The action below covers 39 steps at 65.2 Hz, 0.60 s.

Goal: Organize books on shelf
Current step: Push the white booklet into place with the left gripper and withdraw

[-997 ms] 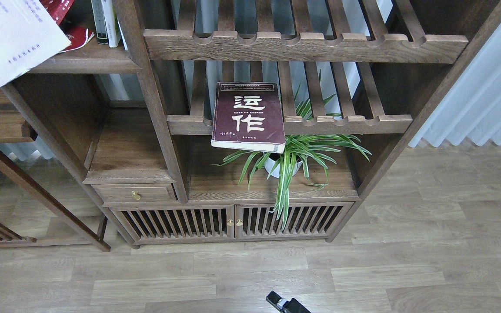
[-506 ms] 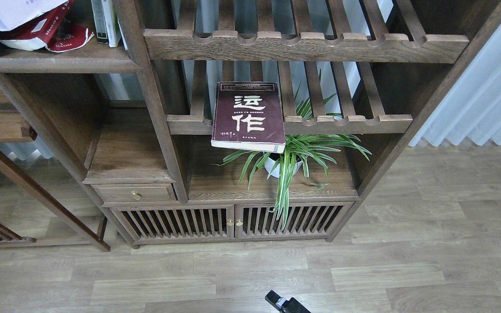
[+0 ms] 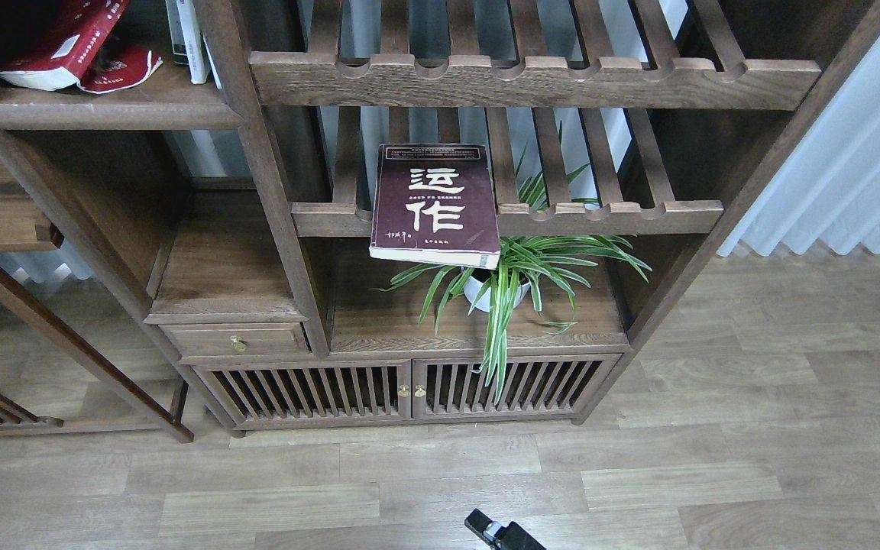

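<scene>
The dark maroon book (image 3: 435, 202) with large white characters lies flat on a slatted rack (image 3: 608, 218), its front edge hanging over the rack's rail. The bright red book (image 3: 66, 42) lies tilted on the solid dark wood shelf (image 3: 119, 111) at the upper left, a red cover splayed beside it. The thin cream-white book is out of view. A small black part of my right arm (image 3: 497, 532) shows at the bottom edge, far from the books; its fingers cannot be told apart. My left gripper is out of view.
Thin upright white-spined books (image 3: 188, 38) stand at the shelf's right end. A potted spider plant (image 3: 516, 279) sits under the maroon book. A drawer (image 3: 237, 340) and slatted cabinet doors (image 3: 409, 389) are below. A curtain (image 3: 852, 153) hangs at the right.
The cream-white book that filled the upper left corner has moved up and out of view, uncovering the red book and the shelf plank. The maroon book has not moved.
</scene>
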### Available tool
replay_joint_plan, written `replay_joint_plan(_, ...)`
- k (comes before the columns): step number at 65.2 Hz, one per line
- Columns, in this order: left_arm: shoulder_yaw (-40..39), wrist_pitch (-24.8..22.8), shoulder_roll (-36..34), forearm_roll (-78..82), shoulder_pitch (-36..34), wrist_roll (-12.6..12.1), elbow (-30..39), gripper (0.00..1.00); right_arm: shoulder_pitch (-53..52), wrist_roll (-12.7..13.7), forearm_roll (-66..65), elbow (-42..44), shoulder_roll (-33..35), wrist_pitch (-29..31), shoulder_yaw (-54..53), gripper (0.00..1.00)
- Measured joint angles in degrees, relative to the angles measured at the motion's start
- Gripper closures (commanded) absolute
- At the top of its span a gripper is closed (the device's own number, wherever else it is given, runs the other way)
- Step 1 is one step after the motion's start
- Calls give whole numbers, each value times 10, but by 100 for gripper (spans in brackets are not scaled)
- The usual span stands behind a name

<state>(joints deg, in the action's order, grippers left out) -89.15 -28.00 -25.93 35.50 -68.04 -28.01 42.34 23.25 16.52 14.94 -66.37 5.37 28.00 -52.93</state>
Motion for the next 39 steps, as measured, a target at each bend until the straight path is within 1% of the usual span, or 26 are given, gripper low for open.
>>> replay_joint_plan(10, 2, 0, -1, 1, -3, 0, -13, 97, -4, 0, 0, 0, 0, 0, 1, 2)
replay_joint_plan(19, 9, 0, 11, 4, -13, 0, -61, 97, -5, 0, 0, -1, 0, 0, 2, 2)
replay_joint_plan(34, 32, 0, 18, 6, -51, 0, -112, 97, -8, 0, -1, -2, -6, 0, 4, 2)
replay_joint_plan(37, 39, 0, 18, 6, -57, 0, -123, 94, -9, 0, -1, -2, -7, 0, 5, 2)
replay_joint_plan(39, 43, 0, 18, 7, -60, 0, -129, 90, -10, 0, -1, -2, -8, 0, 5, 1)
